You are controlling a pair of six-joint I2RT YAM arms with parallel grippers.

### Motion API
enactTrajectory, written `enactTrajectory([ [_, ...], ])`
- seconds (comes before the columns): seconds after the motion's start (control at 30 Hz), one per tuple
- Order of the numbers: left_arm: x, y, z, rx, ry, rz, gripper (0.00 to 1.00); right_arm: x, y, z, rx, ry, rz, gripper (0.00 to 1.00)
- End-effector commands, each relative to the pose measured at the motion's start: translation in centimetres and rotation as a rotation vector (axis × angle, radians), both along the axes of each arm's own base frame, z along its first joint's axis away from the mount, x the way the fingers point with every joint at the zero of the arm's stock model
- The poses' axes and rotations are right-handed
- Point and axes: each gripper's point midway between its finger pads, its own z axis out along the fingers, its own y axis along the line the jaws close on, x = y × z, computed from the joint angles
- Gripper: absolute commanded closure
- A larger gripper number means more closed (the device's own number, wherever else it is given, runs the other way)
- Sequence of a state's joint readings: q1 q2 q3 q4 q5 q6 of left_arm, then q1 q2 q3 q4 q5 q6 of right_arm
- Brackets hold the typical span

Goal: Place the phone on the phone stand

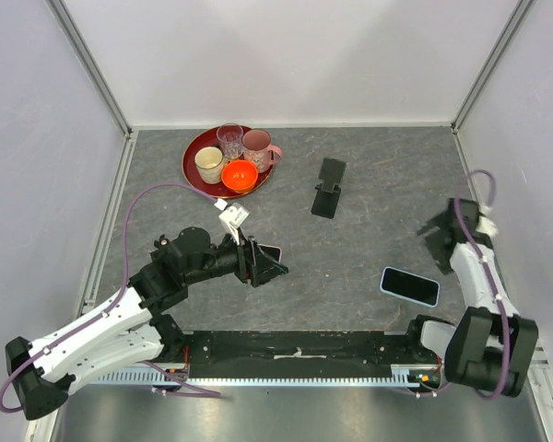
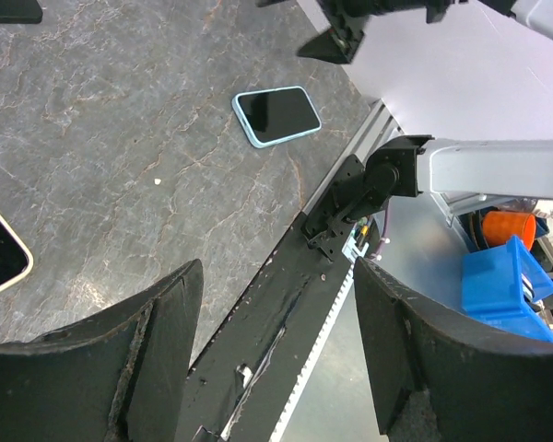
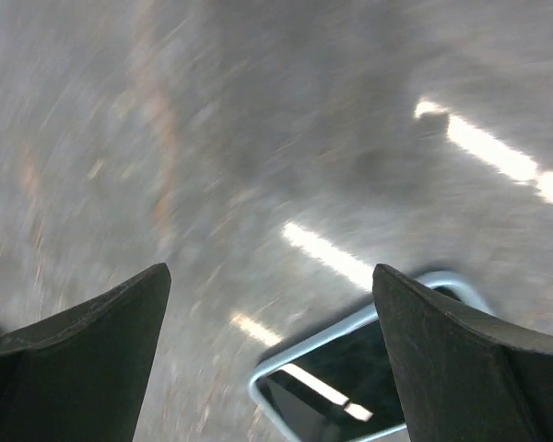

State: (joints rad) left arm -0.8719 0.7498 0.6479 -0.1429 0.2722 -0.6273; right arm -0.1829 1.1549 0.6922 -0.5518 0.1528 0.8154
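A grey, stone-look tabletop (image 1: 378, 166) sits inside plain white walls (image 1: 295, 55). The black phone stand (image 1: 329, 189) stands upright near the middle of the tabletop, and nothing is on it.

The blue phone (image 1: 409, 285) lies flat with its dark screen up. It is to the right of the phone stand and closer to the arms, well apart from the stand. A second phone (image 1: 271, 252) with a pale edge also lies flat, to the left of the phone stand and closer to the arms.

The left hand (image 1: 269, 267) is high above the tabletop, beside this second phone, on the side away from the phone stand. Its two fingers (image 2: 157, 322) are spread apart and nothing is between them.

The right hand (image 1: 438, 238) is to the right of the phone stand, farther out than the blue phone. Its fingers (image 3: 442, 331) are spread wide and hold nothing. The right wrist picture is blurry, but the pale-edged thing lying below the fingers is probably the blue phone.

A red tray (image 1: 192, 170) sits to the left of the phone stand and a little farther back. On it are a cream cup (image 1: 208, 164), a clear glass (image 1: 229, 140), a pink mug (image 1: 258, 147) and an orange bowl (image 1: 240, 175).
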Motion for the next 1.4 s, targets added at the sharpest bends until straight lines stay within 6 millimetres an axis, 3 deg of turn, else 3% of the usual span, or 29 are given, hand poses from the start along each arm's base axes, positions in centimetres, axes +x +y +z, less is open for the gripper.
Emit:
enactTrajectory([
  [0.0,-0.5,0.0,1.6,-0.055,-0.026,-0.019,0.27,-6.0,-7.0,-0.7,-0.104,0.104,-0.366,0.02],
  [0.17,-0.7,0.3,1.4,-0.044,-0.032,-0.017,0.27,-8.6,-7.3,-4.2,-0.004,0.201,-0.453,0.02],
  [0.3,-0.7,0.4,1.5,-0.027,-0.038,-0.02,0.27,-7.9,-3.4,-6.7,0.187,0.162,-0.35,0.02],
  [0.33,-0.6,0.4,1.6,-0.027,-0.045,-0.02,0.27,-7.8,-0.4,-7.7,0.31,0.144,-0.283,0.02],
  [0.4,-0.4,0.3,1.5,-0.028,-0.054,-0.021,0.27,-6.5,1.8,-7.7,0.358,0.09,-0.203,0.02],
  [0.43,-0.3,0.2,1.4,-0.029,-0.059,-0.02,0.27,-5.6,4.1,-7.4,0.385,0.084,-0.12,0.02],
  [0.5,-0.1,0.0,1.3,-0.028,-0.057,-0.02,0.27,-4.7,6.4,-6.9,0.398,0.086,-0.061,0.02],
  [0.53,-0.2,-0.2,1.2,-0.027,-0.05,-0.024,0.27,-3.9,9.1,-6.3,0.426,0.073,0.005,0.02],
  [0.6,0.0,-0.5,1.4,-0.033,-0.047,-0.027,0.27,-1.6,11.8,-5.2,0.431,0.008,0.09,0.02],
  [0.63,-0.2,-0.6,1.7,-0.044,-0.042,-0.034,0.27,0.0,14.3,-3.4,0.425,-0.037,0.192,0.02],
  [0.7,-0.2,-0.6,2.0,-0.057,-0.046,-0.038,0.27,2.1,16.4,-2.4,0.37,-0.063,0.317,0.02],
  [0.73,-0.4,-0.6,2.0,-0.062,-0.038,-0.039,0.28,4.2,19.1,0.3,0.359,-0.129,0.441,0.02],
  [0.8,-0.5,-0.3,1.8,-0.072,-0.033,-0.029,0.28,4.4,20.4,-0.2,0.281,-0.056,0.569,0.02],
  [0.83,-0.6,-0.2,1.7,-0.074,-0.027,-0.024,0.28,5.2,21.5,1.4,0.254,-0.074,0.621,0.02],
  [0.93,-0.7,0.3,1.4,-0.076,-0.017,-0.006,0.28,4.1,18.6,1.0,0.099,-0.017,0.606,0.02],
  [1.0,-0.6,0.5,1.5,-0.078,-0.022,0.006,0.27,2.4,15.6,-0.1,-0.03,0.037,0.574,0.02],
  [1.07,-0.6,0.4,1.5,-0.077,-0.028,0.004,0.27,0.4,13.7,-0.3,-0.083,0.078,0.551,0.02],
  [1.1,-0.5,0.4,1.4,-0.072,-0.032,0.004,0.27,-1.3,12.7,-1.6,-0.108,0.127,0.548,0.02],
  [1.23,0.0,-0.1,1.2,-0.041,-0.034,-0.002,0.27,-5.7,11.5,-3.6,-0.084,0.219,0.503,0.02],
  [1.37,0.2,-0.8,1.7,-0.044,-0.037,-0.019,0.27,-7.1,12.0,-4.1,-0.029,0.203,0.436,0.02],
])
